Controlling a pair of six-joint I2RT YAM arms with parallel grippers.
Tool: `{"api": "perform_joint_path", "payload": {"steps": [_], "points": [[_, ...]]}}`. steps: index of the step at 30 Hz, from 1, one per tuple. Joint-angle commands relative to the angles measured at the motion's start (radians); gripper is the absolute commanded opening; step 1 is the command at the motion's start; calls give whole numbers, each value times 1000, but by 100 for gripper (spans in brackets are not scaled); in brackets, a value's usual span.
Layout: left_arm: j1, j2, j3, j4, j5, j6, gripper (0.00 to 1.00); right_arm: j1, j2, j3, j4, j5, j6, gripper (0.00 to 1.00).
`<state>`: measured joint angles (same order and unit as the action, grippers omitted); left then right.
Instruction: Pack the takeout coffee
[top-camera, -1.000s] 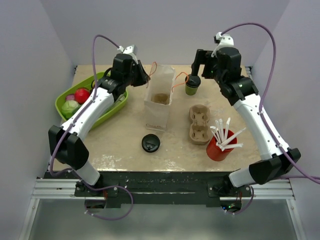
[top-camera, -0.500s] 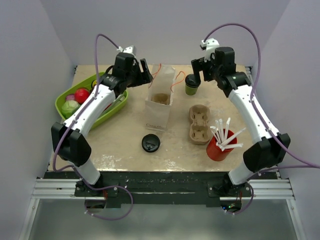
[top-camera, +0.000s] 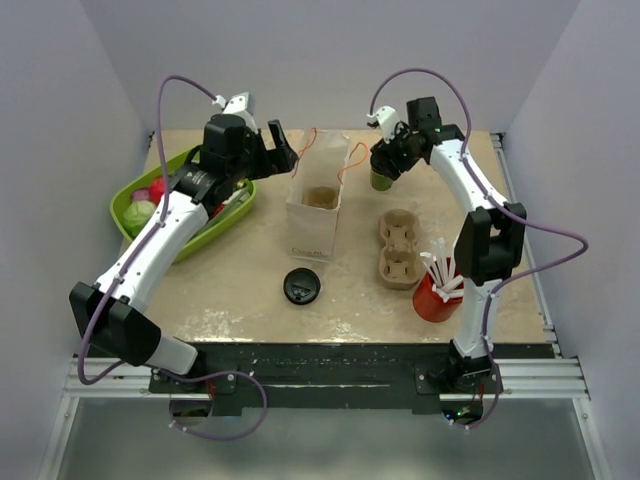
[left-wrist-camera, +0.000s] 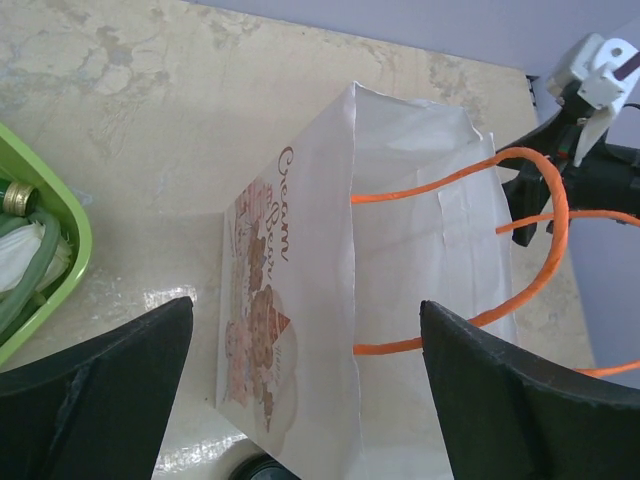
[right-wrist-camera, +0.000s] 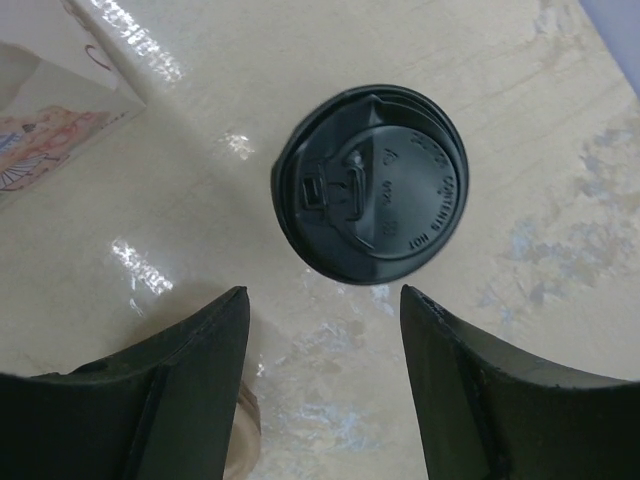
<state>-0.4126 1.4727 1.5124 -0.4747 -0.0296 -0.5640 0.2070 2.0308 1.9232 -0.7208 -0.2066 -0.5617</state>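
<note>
The right gripper (right-wrist-camera: 322, 297) is released: its two fingers are kept apart and nothing is grasped between them. The takeout coffee (top-camera: 381, 181) is placed upright on the table (right-wrist-camera: 560, 200), below this gripper. Its black lid (right-wrist-camera: 370, 185) is seen just ahead of the fingertips and is touched by neither of them.

The left gripper (left-wrist-camera: 305, 310) is opened wide and nothing is held in it. The white paper bag (left-wrist-camera: 400, 250) is found just in front of its fingers, upright, with the mouth open. The orange handles (left-wrist-camera: 540, 230) are turned away from this gripper, toward the right one. A green tray (left-wrist-camera: 60, 250) is seen outside one finger. A cup carrier (top-camera: 398, 247), a red cup (top-camera: 433, 298) and a loose black lid (top-camera: 301, 286) are left nearer the robot's base than both grippers.
</note>
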Motion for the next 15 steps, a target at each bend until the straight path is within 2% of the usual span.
{"api": "perform_joint_path", "payload": {"steps": [1,15], "points": [[6,-32,-27,41,8,39,100,2,8,89,-22,-89,-56,63],[14,-3,-29,47,22,36,100,20,129,171,-46,-125,-107,51]]}}
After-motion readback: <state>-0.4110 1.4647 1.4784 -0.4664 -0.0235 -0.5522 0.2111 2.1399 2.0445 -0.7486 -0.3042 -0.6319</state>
